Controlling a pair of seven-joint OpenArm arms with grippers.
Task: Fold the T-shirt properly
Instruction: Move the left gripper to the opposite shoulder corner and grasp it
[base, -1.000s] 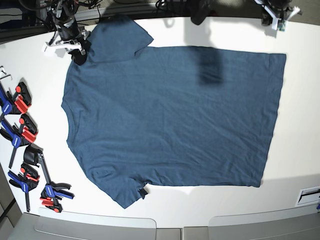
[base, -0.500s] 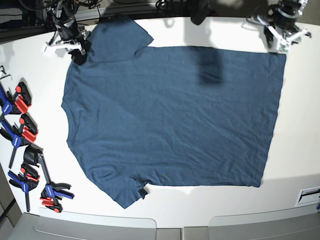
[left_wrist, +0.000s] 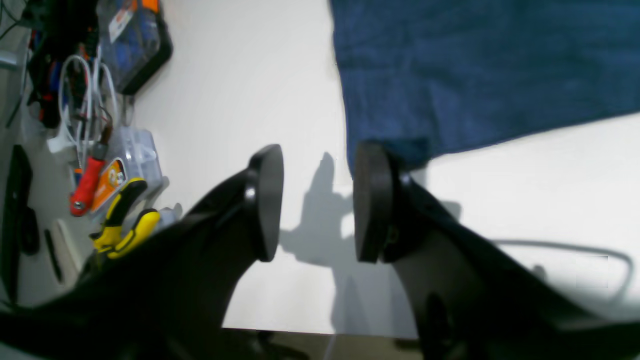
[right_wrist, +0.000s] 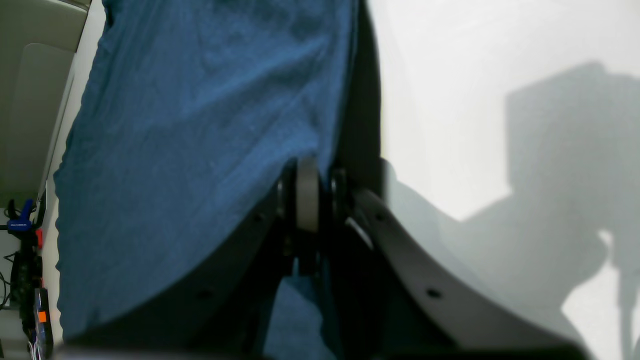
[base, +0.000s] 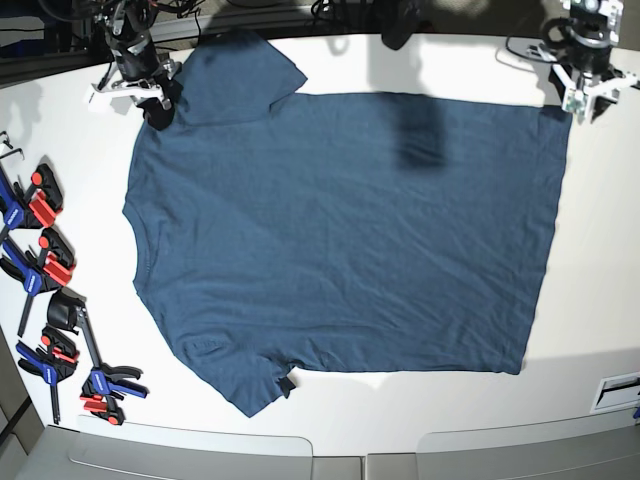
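Note:
The T-shirt (base: 340, 230) lies spread flat on the white table (base: 420, 390), dark teal-blue, collar to the left and hem to the right. My left gripper (base: 585, 100) stands open at the hem's far right corner. In the left wrist view its two dark pads (left_wrist: 265, 200) flank bare table, and the right one overlaps the T-shirt (left_wrist: 475, 70) at its corner tip. My right gripper (base: 158, 100) is at the far left shoulder beside the sleeve. It is shut (right_wrist: 307, 195) on the edge of the T-shirt (right_wrist: 200, 125).
Several blue and red clamps (base: 45, 265) lie along the table's left edge. Off the table's end in the left wrist view sit yellow-handled pliers (left_wrist: 122, 220), a red screwdriver (left_wrist: 87, 185) and a clear plastic box (left_wrist: 137, 147). A white label (base: 618, 388) sits at the front right.
My left gripper has come in from the far right edge to the hem's corner and has opened. The right gripper and the T-shirt have not moved.

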